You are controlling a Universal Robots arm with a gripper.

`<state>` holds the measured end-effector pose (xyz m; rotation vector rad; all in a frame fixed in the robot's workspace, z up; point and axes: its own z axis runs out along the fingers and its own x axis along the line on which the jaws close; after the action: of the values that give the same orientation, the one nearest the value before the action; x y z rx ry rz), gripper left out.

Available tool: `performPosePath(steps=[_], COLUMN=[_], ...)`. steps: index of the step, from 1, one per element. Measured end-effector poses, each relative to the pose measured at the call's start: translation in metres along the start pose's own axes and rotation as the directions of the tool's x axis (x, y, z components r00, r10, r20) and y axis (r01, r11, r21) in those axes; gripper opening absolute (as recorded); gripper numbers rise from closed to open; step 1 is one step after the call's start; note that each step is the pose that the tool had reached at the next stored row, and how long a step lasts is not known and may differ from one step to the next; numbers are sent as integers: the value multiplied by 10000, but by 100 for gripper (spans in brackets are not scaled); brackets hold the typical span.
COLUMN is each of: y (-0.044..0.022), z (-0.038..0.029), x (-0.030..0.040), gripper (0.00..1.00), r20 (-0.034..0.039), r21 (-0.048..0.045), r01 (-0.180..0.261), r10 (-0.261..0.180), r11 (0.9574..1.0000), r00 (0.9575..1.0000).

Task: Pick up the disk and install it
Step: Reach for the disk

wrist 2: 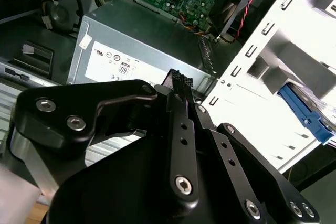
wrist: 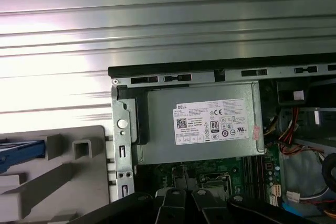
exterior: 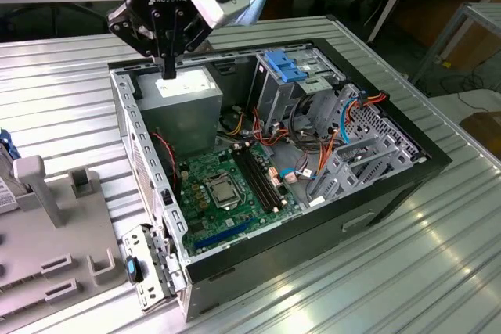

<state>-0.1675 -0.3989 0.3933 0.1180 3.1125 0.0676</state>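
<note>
The disk sits in a grey holder [exterior: 47, 217] at the exterior view's left edge, outside the computer case; one blue side rail [exterior: 5, 149] and a bit of its body show there. In the first wrist view the blue rail [wrist: 21, 150] lies beside the same grey holder, and the second wrist view shows a blue rail [wrist 2: 307, 114] past the case's side wall. My gripper [exterior: 168, 64] hangs over the grey power supply [exterior: 184, 95] at the back corner of the open case, well away from the disk. Its black fingers [wrist 2: 177, 80] stand together, shut on nothing.
The open case [exterior: 391, 185] holds a green motherboard [exterior: 223, 185], coloured cables and a grey drive cage with a blue latch [exterior: 283, 64]. The case's perforated side wall [exterior: 145, 162] stands between the gripper and the holder. Ribbed metal tabletop [exterior: 438, 263] surrounds the case.
</note>
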Motion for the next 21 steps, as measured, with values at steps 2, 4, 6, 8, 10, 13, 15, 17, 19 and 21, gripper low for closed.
performPosePath(steps=[2, 4, 6, 8, 10, 13, 15, 17, 19, 21], y=[-2, -4, -6, -8, -10, -14, -17, -19, -21, -24], z=[-1, -2, -2, -3, -4, -5, -6, -7, -8, -9], x=[28, 56, 79, 106, 133, 184, 222, 254, 281, 315], gripper=[11, 11, 11, 11, 11, 11, 11, 11, 11, 11], r20=[0, 0, 0, 0, 0, 0, 1, 0, 1, 0], r21=[0, 1, 0, 0, 0, 0, -1, 1, 0, 0], r01=[0, 0, 0, 1, 1, 0, 0, 0, 0, 1], r10=[0, 0, 0, -1, -1, 0, 0, 0, 0, -1], r11=[10000, 10000, 10000, 10000, 10000, 10000, 10000, 10000, 10000, 10000], r00=[10000, 10000, 10000, 10000, 10000, 10000, 10000, 10000, 10000, 10000])
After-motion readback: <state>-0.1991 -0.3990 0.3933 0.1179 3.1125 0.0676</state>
